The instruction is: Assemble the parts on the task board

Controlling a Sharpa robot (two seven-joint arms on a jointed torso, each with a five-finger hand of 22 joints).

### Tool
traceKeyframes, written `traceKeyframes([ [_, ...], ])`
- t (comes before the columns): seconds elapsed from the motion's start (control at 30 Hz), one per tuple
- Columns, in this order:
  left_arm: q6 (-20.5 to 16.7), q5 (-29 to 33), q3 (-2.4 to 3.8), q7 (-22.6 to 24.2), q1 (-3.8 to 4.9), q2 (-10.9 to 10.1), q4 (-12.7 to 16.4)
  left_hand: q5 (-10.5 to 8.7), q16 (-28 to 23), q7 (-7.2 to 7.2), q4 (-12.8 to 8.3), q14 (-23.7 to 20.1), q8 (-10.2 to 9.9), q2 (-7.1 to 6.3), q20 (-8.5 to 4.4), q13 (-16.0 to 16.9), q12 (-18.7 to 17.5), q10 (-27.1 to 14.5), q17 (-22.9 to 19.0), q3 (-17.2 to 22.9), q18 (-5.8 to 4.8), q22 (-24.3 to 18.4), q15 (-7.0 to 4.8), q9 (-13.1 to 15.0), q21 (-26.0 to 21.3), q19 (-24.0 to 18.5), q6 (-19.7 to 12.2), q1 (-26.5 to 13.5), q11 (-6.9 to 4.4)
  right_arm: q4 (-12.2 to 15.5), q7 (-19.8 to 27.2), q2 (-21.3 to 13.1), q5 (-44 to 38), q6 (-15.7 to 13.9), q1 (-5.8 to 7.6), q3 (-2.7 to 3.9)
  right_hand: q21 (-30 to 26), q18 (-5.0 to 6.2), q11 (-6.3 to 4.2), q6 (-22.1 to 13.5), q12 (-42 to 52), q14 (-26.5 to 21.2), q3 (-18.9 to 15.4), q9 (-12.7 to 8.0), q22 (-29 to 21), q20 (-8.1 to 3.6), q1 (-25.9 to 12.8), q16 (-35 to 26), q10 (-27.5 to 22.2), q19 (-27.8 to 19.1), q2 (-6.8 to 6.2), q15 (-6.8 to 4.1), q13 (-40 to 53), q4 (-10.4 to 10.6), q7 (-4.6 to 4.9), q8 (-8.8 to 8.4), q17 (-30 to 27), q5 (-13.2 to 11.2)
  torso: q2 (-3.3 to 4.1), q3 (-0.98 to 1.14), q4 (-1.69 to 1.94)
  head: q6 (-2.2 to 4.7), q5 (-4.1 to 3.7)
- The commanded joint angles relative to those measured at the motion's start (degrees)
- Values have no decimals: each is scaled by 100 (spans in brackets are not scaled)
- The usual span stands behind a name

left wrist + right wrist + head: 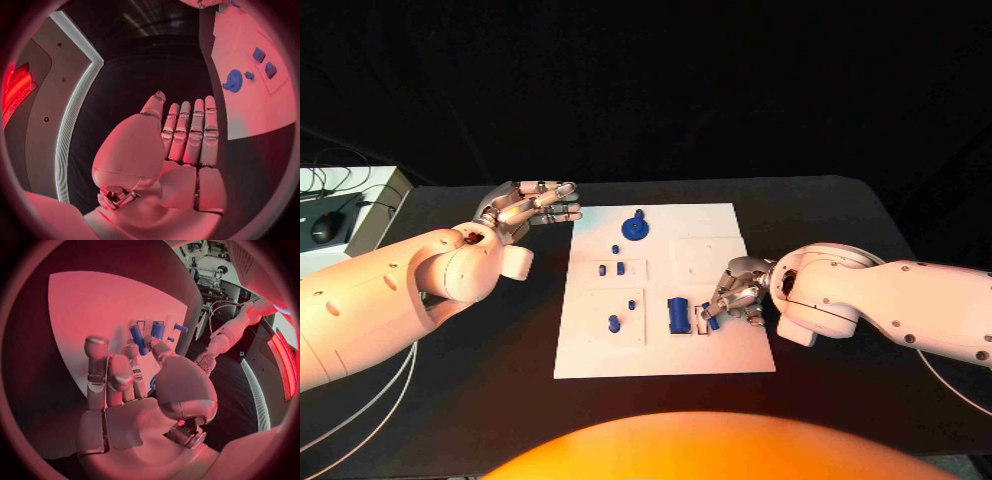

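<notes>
The white task board (pixel 733 225) lies in the middle of the black table. On it are a round blue part (pixel 635 228), several small blue pieces (pixel 612 268) and an upright blue block (pixel 678 315). My right hand (pixel 737 292) rests over the board's right side, just beside the block, with its fingers curled in. A small blue part (pixel 711 322) sits at its fingertips, and a sliver of that blue part (pixel 152 383) shows between thumb and fingers. My left hand (pixel 531 208) hovers off the board's far left corner, fingers straight and holding nothing; the round part (pixel 233 80) is in its wrist view.
A pale box (pixel 365 230) with cables and a dark mouse (pixel 325 228) stands off the table's left edge. The board's far right part (pixel 711 225) is bare white. Black table lies on both sides of the board.
</notes>
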Motion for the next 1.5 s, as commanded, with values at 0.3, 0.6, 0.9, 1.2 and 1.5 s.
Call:
traceKeyframes([
  [0.3,85,16,2,37,-1,3,13,-4,-14,-9,20,1,-13,57,-17,-6,-13,17,6,1,-2,-1,-20,-3,-21,-33,-4,-5,1,-32,-21,67,34,43,-39,-2,-29,11,-39,2,43,18,35,1,426,-3,-14,-25,44,1,62,4,13,-48,-25,45,-7,-21,3,0,0,1,12],
  [0.6,82,16,2,28,-1,-5,15,-4,-14,-9,20,1,-13,57,-17,-6,-13,17,6,1,-2,-1,-20,-3,-21,-33,-4,-5,1,-60,-44,91,-68,218,-67,-6,-50,7,-42,4,35,18,-75,13,423,-6,-12,-35,43,2,81,2,4,20,-32,71,-19,-90,0,-3,-1,1,17],
  [0.9,79,16,2,22,-1,-18,22,-4,-14,-9,20,1,-13,57,-17,-6,-13,17,6,1,-2,-1,-20,-3,-21,-33,-4,-5,1,-99,-42,136,-132,152,-107,-9,-74,6,-41,12,54,21,-573,-6,420,-5,56,-36,57,6,181,3,10,114,-34,80,-25,0,3,-1,1,1,31],
  [1.2,78,15,2,6,0,-32,28,-4,-14,-6,27,2,-12,56,-16,-6,-13,18,5,14,-2,-1,-22,-3,-21,-33,-1,-10,1,-131,-22,162,-152,-56,-115,-10,-54,7,-32,29,94,23,-789,-18,425,1,25,-26,98,15,300,10,28,401,-31,90,-25,-807,2,-2,2,1,47],
  [1.5,81,10,1,-6,0,-44,34,-4,-14,-6,27,2,-12,56,-16,-6,-13,18,5,14,-2,-1,-22,-3,-21,-33,-1,-10,1,-126,-6,167,-134,-116,-116,-9,-28,5,-42,58,110,23,-812,-12,431,-2,61,-19,126,22,433,3,39,582,-50,113,-27,-966,2,-2,-4,1,50],
])
